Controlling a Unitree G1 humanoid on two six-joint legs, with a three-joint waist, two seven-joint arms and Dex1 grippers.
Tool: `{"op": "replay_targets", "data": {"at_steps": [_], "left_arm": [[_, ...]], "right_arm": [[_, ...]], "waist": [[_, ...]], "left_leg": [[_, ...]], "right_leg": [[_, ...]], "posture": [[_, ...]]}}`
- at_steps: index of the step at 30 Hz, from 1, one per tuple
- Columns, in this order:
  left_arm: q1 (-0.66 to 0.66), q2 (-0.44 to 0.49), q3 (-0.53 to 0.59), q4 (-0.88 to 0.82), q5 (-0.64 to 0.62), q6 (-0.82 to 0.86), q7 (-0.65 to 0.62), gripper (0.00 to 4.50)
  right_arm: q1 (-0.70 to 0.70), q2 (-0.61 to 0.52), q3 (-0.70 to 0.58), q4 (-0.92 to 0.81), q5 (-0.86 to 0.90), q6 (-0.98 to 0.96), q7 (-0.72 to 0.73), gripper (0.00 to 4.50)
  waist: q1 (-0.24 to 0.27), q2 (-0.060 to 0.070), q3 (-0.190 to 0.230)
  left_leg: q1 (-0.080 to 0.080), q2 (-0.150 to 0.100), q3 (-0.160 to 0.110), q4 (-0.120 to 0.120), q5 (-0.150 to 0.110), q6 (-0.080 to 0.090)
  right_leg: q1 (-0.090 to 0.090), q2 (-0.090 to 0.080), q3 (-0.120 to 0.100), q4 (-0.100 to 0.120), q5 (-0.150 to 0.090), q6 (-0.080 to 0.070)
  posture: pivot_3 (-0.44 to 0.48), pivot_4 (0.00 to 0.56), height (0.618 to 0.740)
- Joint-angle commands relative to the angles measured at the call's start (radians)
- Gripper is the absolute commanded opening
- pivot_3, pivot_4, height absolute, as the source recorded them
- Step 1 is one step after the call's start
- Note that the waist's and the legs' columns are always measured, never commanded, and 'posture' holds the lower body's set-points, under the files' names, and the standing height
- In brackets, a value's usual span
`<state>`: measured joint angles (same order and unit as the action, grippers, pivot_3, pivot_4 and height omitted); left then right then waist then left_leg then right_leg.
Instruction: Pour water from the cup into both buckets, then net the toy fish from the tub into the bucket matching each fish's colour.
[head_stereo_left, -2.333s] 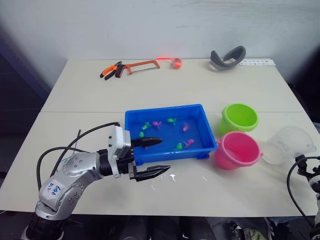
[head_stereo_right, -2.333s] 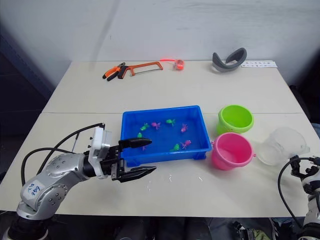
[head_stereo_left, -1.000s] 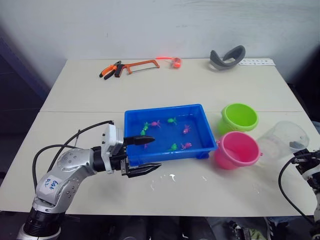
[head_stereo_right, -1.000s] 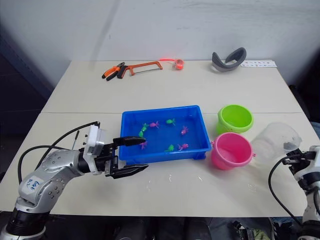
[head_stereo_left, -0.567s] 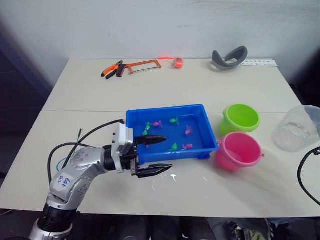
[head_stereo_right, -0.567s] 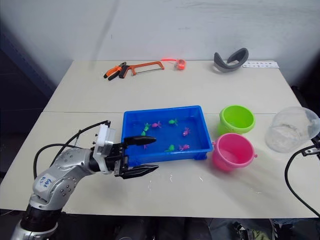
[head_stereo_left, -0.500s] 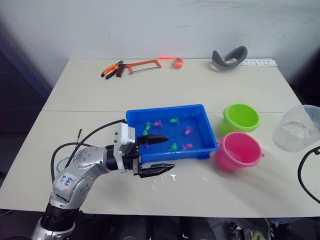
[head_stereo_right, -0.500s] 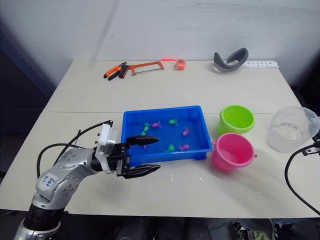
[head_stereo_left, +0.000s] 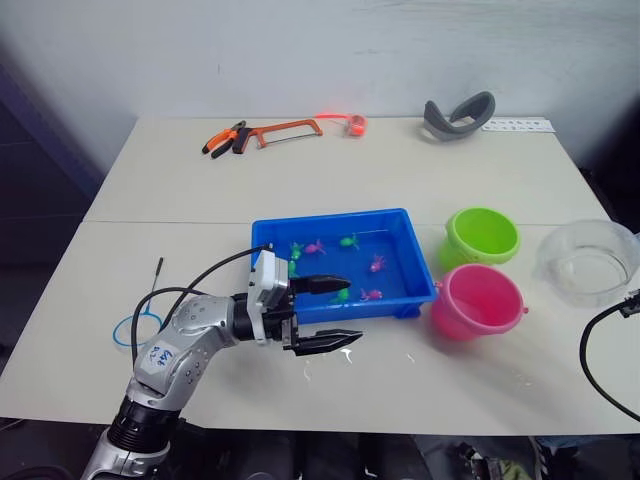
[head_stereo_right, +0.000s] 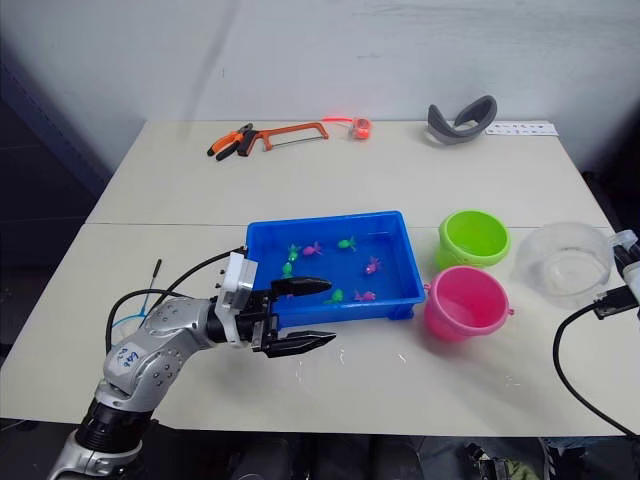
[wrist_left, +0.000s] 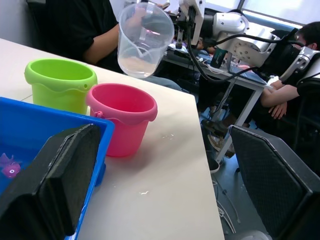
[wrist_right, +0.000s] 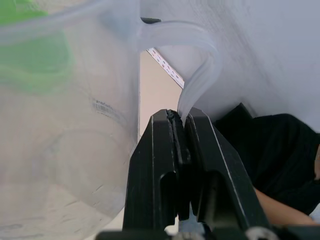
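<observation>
Here, right gripper pinching the cup by its handle above the table's right edge, left gripper spread beside the tub's front rim

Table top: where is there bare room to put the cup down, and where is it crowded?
The table is bare between the hacksaw at the far edge and the blue tub, and along the near edge in front of the pink bucket. It is crowded where the tub, pink bucket and green bucket sit close together, and by the open left gripper.
</observation>
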<state>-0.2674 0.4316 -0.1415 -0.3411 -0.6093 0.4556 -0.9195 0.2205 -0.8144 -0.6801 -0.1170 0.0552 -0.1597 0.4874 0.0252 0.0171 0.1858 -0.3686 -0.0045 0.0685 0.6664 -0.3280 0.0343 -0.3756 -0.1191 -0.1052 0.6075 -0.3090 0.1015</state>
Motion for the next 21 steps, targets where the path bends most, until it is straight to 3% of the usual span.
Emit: {"op": "replay_targets", "data": {"at_steps": [1,21], "left_arm": [[0.006,-0.004,-0.010,-0.024,0.013,-0.024,-0.007,4.50],[0.008,0.008,-0.013,-0.013,0.034,-0.042,-0.018,4.50]], "right_arm": [[0.003,0.001,-0.002,-0.026,-0.056,-0.087,-0.029,0.06],[-0.069,-0.071,0.054,0.118,-0.336,-0.301,-0.205,0.06]], "waist": [[-0.001,0.000,0.000],[-0.002,0.000,0.000]], "left_leg": [[0.000,0.000,0.000,0.000,0.000,0.000],[0.000,0.000,0.000,0.000,0.000,-0.001]], "right_leg": [[0.000,0.000,0.000,0.000,0.000,0.000],[0.000,0.001,0.001,0.000,0.000,0.000]], "posture": [[0.000,0.150,0.740],[0.000,0.150,0.740]]}}
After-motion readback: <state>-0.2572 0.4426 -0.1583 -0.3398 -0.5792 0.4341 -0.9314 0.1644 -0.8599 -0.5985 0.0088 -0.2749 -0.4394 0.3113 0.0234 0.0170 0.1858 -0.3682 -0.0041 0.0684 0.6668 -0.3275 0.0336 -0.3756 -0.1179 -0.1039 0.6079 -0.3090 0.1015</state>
